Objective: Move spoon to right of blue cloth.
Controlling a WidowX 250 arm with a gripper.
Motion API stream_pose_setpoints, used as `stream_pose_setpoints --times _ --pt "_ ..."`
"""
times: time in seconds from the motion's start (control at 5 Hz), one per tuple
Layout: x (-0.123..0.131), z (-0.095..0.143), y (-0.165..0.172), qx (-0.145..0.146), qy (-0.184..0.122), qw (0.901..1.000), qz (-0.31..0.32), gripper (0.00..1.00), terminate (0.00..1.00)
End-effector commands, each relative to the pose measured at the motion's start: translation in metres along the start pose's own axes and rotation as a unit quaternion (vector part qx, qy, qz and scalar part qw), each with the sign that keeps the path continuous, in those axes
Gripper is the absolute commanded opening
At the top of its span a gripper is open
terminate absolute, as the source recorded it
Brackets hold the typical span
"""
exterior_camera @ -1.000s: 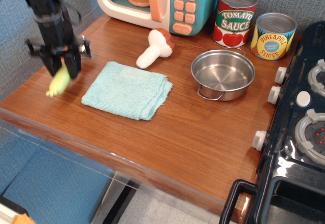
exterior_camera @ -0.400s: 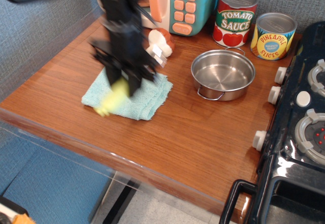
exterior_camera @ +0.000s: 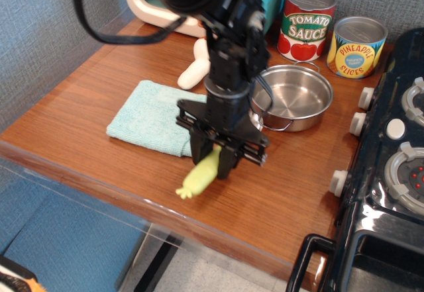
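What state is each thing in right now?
gripper: shut on the spoon
spoon: held, handle tilted down-left, just right of the cloth
blue cloth: folded flat
steel pot: upright, empty
toy microwave: door closed
two cans: upright
mushroom: lying down

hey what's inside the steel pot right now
The steel pot looks empty: bare shiny metal shows across most of its bottom. The arm covers its left rim and a strip of the inside there, so that part cannot be checked. The gripper holds the spoon outside the pot.
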State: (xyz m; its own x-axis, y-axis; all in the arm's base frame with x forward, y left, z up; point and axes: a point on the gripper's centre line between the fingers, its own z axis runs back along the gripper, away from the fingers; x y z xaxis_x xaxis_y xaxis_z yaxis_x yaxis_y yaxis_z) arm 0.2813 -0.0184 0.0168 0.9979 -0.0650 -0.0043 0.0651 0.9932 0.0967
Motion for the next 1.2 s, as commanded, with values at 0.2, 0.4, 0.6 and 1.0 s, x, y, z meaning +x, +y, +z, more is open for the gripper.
stream_pose_setpoints --times 0.2,0.4,0.6,1.0 --pt "-0.005 0.013 -0.002 -0.002 -0.017 0.9997 0.015 1.00 0.00" --pt "-0.008 0.034 0.003 -0.027 -0.054 0.9981 0.007 1.00 0.00" --pt "-0.010 0.056 0.006 -0.062 -0.087 0.9941 0.017 1.00 0.00" --pt "-0.008 0.063 0.008 -0.069 -0.086 0.9936 0.025 1.00 0.00"
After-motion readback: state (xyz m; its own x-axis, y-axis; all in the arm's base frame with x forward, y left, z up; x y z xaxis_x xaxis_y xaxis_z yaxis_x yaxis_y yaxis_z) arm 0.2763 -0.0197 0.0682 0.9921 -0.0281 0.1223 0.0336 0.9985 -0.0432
